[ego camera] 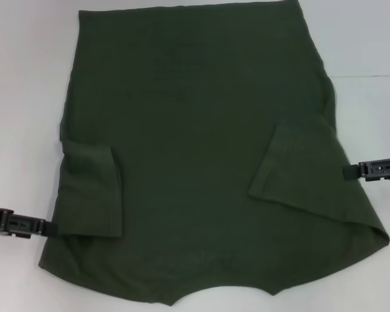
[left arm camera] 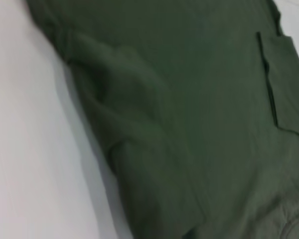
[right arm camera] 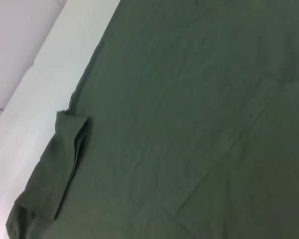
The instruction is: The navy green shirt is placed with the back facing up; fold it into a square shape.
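Navy green shirt [ego camera: 195, 149] lies spread flat on a white table [ego camera: 26, 78], plain back up, filling most of the head view from 12 o'clock to 6 o'clock; the collar end sits nearest the robot at 6 o'clock and the hem runs along the far edge. Both short sleeves are already turned inward onto the body: the left sleeve [ego camera: 94, 188] at about 8 o'clock, the right sleeve [ego camera: 299, 169] at about 4 o'clock, lying slanted.

Left end effector [ego camera: 49, 227] is low at 8 o'clock, its tip touching or just beside the shirt's side edge; right end effector [ego camera: 348, 171] is at 3 o'clock, likewise at the cloth's edge. The left one has no hold of fabric; whether the right one has, or whether either one is open, I cannot tell; the wrist views show only cloth and table.

Judged from this layout, the step in hand is folding the long sides inward. To do it well, each end effector should pinch both layers at the edge, lift only slightly, and carry the cloth straight toward the midline; keeping the two folds parallel matters, since the right side flares outward near 5 o'clock and could give a crooked square.
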Controlling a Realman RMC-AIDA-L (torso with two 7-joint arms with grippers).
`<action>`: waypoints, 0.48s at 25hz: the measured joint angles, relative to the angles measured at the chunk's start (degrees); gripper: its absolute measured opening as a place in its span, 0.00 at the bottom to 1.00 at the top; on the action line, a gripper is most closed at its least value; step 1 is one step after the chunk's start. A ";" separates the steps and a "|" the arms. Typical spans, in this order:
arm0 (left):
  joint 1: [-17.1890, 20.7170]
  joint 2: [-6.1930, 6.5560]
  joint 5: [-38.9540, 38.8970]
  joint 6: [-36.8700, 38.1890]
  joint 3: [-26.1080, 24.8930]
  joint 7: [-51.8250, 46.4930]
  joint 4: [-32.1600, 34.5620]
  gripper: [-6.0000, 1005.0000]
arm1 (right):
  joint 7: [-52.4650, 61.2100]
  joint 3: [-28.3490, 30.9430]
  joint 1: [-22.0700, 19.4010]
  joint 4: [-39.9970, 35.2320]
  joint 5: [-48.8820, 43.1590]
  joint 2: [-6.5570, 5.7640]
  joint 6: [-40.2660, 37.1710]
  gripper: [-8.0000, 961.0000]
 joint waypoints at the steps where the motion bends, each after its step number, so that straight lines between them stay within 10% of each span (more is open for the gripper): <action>1: -0.10 -0.02 0.16 -0.06 0.05 -0.46 -0.39 0.84 | -0.08 -0.11 0.10 -0.04 -0.38 0.00 -0.24 0.99; 12: -0.88 -0.16 4.33 -2.33 0.57 -4.31 -2.69 0.84 | -1.41 -0.20 0.31 -0.31 -2.22 -0.37 -1.62 0.99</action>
